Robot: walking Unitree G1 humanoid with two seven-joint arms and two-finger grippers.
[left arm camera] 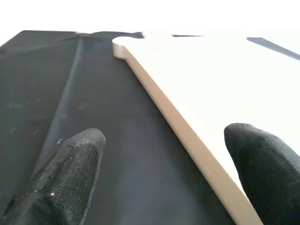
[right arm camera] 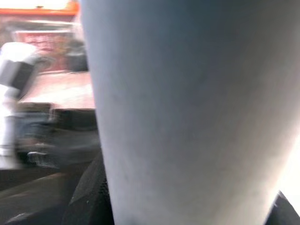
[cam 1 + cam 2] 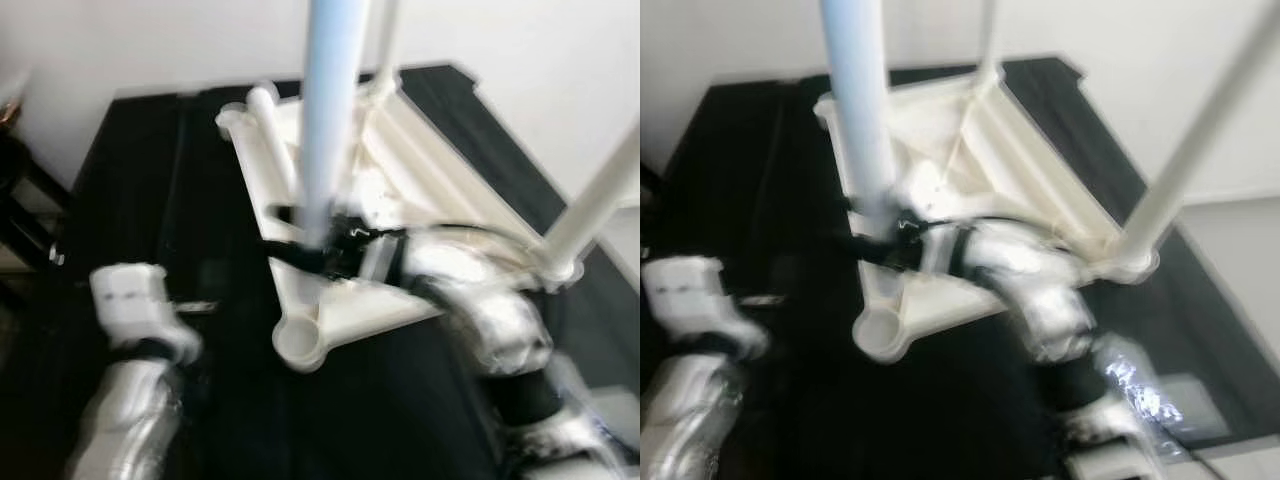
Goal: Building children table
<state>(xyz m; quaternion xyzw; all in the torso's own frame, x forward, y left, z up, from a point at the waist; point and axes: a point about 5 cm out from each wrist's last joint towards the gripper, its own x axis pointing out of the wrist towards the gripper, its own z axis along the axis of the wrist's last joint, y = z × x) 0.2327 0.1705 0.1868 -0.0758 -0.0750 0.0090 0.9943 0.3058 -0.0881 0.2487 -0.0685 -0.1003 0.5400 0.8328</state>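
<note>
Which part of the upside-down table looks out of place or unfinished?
The near corner socket of the white table top has no leg. The right claw holds the pale blue leg just behind it, not seated there.

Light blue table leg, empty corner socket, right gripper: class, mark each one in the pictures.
light blue table leg [image 3: 328, 120], left eye view, mid-shaft.
empty corner socket [image 3: 298, 343], left eye view, round rim.
right gripper [image 3: 318, 250], left eye view, closed around the leg's base.

It looks like a room in a home: an upturned white children's table [image 3: 400, 180] with pale legs [image 3: 330, 110] lies on a black sheet [image 3: 150, 200] spread over a table beside plain white walls [image 3: 520, 50].
</note>
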